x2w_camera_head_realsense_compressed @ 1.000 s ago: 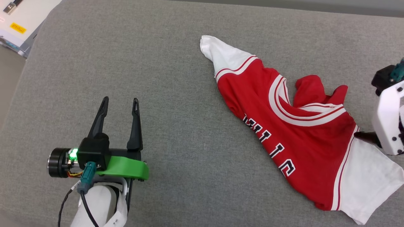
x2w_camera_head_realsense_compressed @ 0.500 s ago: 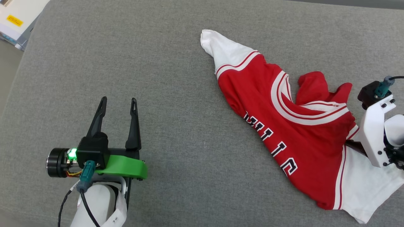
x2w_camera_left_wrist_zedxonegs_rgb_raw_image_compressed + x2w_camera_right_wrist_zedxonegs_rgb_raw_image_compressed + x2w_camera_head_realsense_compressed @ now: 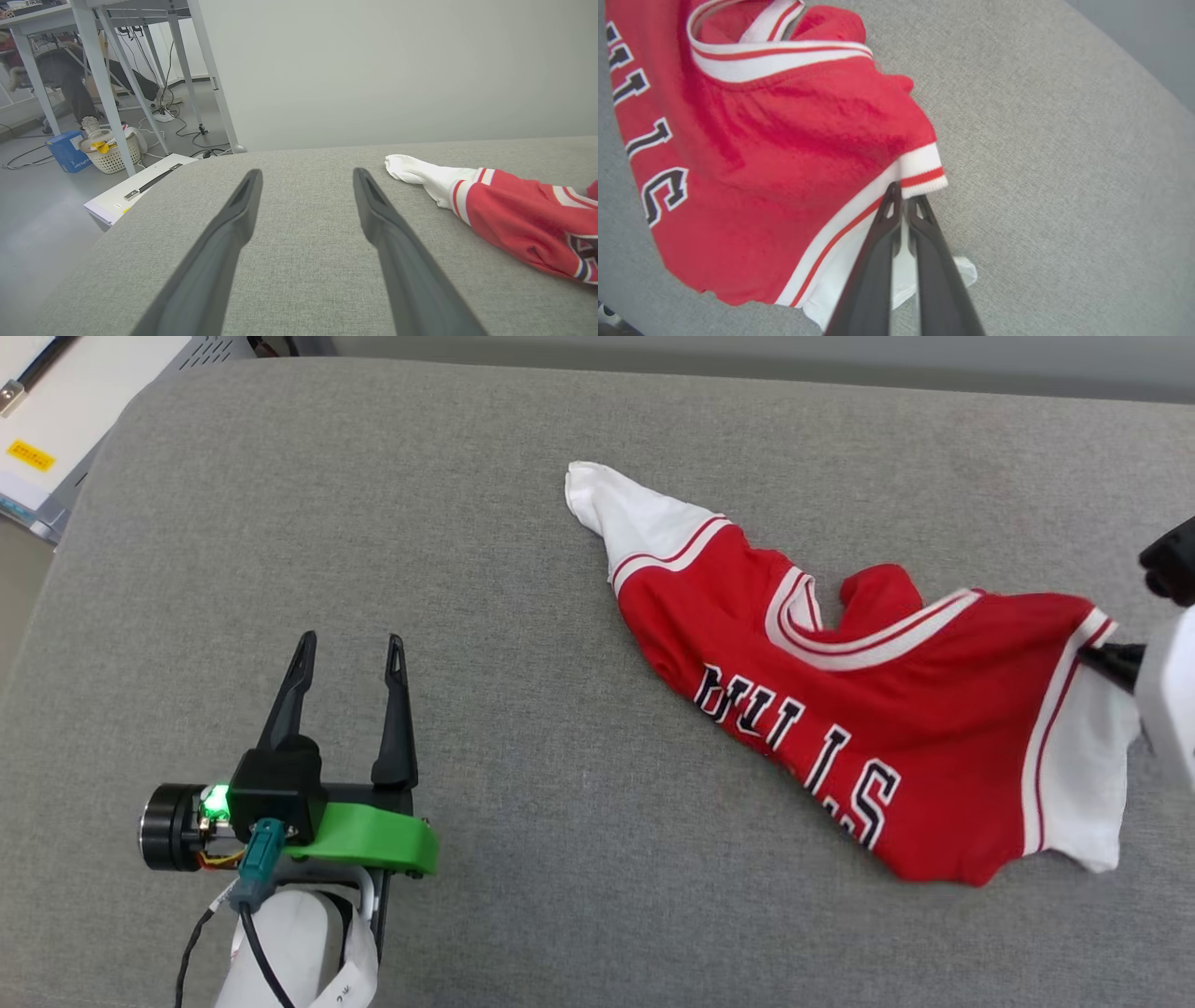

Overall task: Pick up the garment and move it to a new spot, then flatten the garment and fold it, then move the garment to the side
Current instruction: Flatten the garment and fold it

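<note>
The red shirt [image 3: 840, 709] lies in the right half of the head frame, spread on the grey fabric-covered counter [image 3: 467, 523]. It runs on a slant from the top middle down to the lower right. The upper sleeve [image 3: 625, 518] is white with red-and-white striped trim and points toward the top centre, flat on the counter. The black letters with white edges read the right way up but tilted in that frame, and the collar area is bunched up with a red fold poking out.

The right pincer [image 3: 901, 205] is clamped on the shirt, fingers pressed together with a sliver of white cloth between them. It pinches right where the striped trim meets the lower sleeve [image 3: 1074, 784], at the right edge of the head frame. The cloth around that spot looks raised a bit, but I can't say for sure.

The left pincer [image 3: 352, 644] is way off in the lower left, well apart from the shirt, fingers spread wide with nothing between them.

There's a white case [image 3: 37, 420] just past the counter's upper left corner. The left wrist frame also has a basket [image 3: 110, 151] and a blue box [image 3: 70, 151] on the floor.
</note>
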`<state>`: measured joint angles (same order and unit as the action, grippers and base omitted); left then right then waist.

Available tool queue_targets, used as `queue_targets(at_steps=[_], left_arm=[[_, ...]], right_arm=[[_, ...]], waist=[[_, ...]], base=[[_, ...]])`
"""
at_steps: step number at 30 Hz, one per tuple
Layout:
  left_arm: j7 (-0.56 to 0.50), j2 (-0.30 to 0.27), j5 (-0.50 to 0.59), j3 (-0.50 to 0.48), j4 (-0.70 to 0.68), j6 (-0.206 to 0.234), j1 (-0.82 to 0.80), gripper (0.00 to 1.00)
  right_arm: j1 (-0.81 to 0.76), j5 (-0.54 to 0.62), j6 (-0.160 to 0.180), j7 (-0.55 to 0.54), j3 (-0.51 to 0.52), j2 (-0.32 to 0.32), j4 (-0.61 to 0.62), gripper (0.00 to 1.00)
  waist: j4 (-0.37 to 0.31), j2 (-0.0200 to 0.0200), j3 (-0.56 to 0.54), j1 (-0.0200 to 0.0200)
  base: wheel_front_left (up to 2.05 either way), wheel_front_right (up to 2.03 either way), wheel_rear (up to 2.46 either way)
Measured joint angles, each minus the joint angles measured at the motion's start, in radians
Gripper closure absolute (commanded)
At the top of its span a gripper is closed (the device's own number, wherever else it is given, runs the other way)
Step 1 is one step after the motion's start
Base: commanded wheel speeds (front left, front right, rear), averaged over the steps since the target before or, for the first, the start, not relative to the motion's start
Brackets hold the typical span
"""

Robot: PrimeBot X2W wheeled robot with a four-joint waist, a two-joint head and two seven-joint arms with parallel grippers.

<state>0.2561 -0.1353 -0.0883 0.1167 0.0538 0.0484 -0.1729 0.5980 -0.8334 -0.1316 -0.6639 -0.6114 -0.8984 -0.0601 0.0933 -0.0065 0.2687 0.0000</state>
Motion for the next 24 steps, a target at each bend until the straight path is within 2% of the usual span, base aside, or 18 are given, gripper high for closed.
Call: queue_targets(at_steps=[5, 9, 12, 16, 21, 22, 23, 24], left_arm=[[0.000, 0.007, 0.000, -0.003, -0.008, -0.009, 0.007, 0.00], [0.000, 0.011, 0.001, -0.006, -0.013, -0.011, 0.005, 0.00], [0.000, 0.014, 0.001, -0.006, -0.014, -0.019, -0.001, 0.00], [0.000, 0.019, 0.003, -0.007, -0.016, -0.028, -0.026, 0.00], [0.000, 0.030, 0.005, -0.011, -0.015, -0.037, -0.056, 0.00], [0.000, 0.034, 0.010, -0.013, -0.013, -0.040, -0.061, 0.00], [0.000, 0.036, 0.010, -0.014, -0.012, -0.040, -0.062, 0.00], [0.000, 0.036, 0.012, -0.021, -0.003, -0.040, -0.063, 0.00]], right_arm=[[-0.001, 0.008, 0.000, -0.023, 0.121, -0.063, 0.028, 1.00], [0.012, 0.041, 0.000, -0.044, 0.206, -0.052, -0.036, 1.00], [0.043, 0.095, 0.000, -0.055, 0.242, -0.017, -0.114, 1.00], [0.112, 0.180, 0.000, -0.050, 0.267, 0.068, -0.233, 1.00], [0.170, 0.318, 0.000, -0.048, 0.294, 0.150, -0.437, 1.00], [0.173, 0.389, 0.000, -0.034, 0.301, 0.175, -0.527, 1.00], [0.178, 0.393, 0.000, -0.023, 0.310, 0.185, -0.544, 1.00], [0.187, 0.392, 0.001, 0.034, 0.328, 0.204, -0.573, 1.00]], waist=[[-0.003, 0.0000, 0.013, 0.0000], [0.002, 0.0000, 0.043, 0.0000], [0.008, 0.0000, 0.070, 0.0000], [0.018, 0.0000, 0.109, 0.0000], [0.033, 0.0000, 0.155, 0.0001], [0.045, 0.0000, 0.172, 0.0001], [0.049, 0.0000, 0.175, 0.0000], [0.054, 0.0000, 0.173, 0.0000]], base=[[0.00, 0.00, 0.00], [0.00, 0.00, 0.00], [0.00, 0.00, 0.00], [0.00, 0.00, 0.00], [0.00, 0.00, 0.00], [0.00, 0.00, 0.00], [0.00, 0.00, 0.00], [0.00, 0.00, 0.00]])
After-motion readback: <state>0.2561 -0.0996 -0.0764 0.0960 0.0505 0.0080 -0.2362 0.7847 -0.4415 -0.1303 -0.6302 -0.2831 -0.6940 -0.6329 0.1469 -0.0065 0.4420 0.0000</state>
